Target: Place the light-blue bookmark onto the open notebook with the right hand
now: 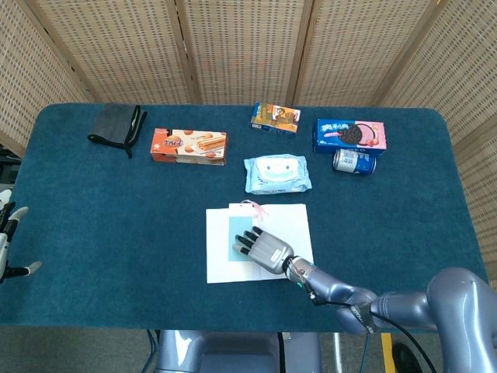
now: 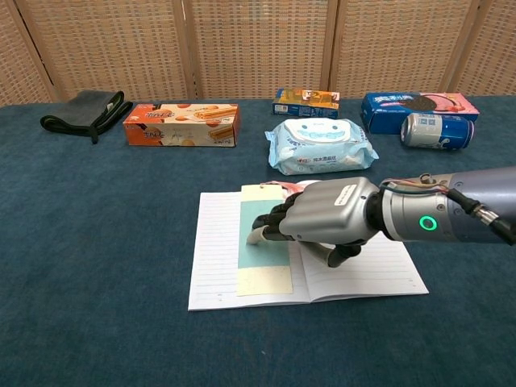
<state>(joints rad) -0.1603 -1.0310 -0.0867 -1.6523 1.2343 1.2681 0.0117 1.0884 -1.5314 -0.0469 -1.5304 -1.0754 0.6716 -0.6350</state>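
A dark teal cloth-covered surface (image 1: 93, 225), backed by woven wicker screen panels (image 1: 241, 47). At the far left lies a folded black pouch (image 1: 116, 124), lying flat. To its right, an orange biscuit box (image 1: 189, 146) lies on its long side. Farther back, near the centre, sits a small orange-and-blue snack box (image 1: 276, 118). In front of it rests a light-blue pack of wet wipes (image 1: 277, 172), face up. At the far right, a blue cookie box (image 1: 350, 135) with a pink end lies flat, with a blue drinks can (image 1: 354, 161) on its side just in front of it.
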